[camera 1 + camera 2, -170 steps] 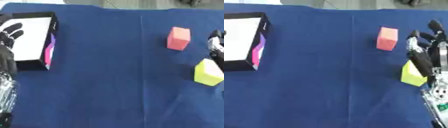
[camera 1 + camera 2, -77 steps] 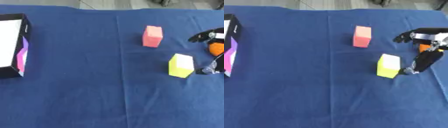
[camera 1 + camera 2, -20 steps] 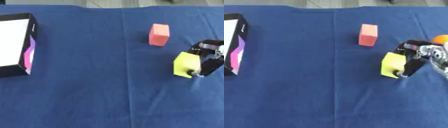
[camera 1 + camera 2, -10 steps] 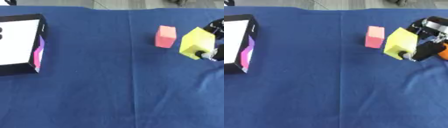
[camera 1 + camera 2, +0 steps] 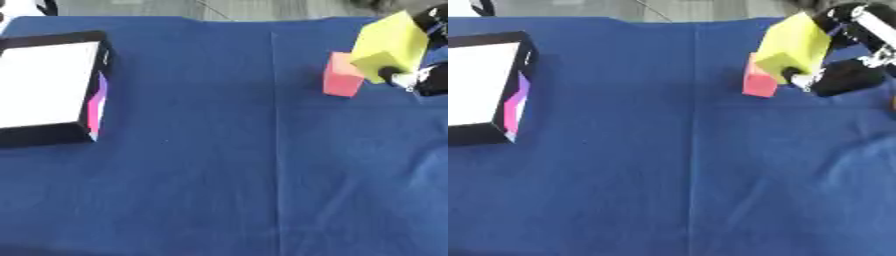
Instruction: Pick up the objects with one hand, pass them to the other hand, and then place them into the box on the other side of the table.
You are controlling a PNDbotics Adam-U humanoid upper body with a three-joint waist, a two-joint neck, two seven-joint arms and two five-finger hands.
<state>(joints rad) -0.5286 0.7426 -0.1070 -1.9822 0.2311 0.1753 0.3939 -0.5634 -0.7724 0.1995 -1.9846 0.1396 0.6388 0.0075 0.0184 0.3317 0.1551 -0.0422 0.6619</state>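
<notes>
Blue cloth-covered table [image 5: 219, 165] filling nearly the whole view, with one lengthwise crease down the middle. Two blocks: one yellow foam cube [image 5: 791, 47], one pink rectangular block [image 5: 758, 80]. One black-walled box with white floor [image 5: 48, 85], at the left edge, purple-pink panel on its near right side; nothing visible inside. One robot hand shown: black right hand [image 5: 846, 47], upper right, fingers and thumb curled round the yellow foam cube, cube tilted and lifted clear of the cloth, overlapping the top right corner of the pink rectangular block from above. Pink rectangular block resting on the cloth, just below and left of the cube, partly covered by it. Right hand cut off by the right frame edge; wrist and arm hardly seen. Left hand outside both views. Far left corner showing a small black-and-white shape, unidentifiable.
</notes>
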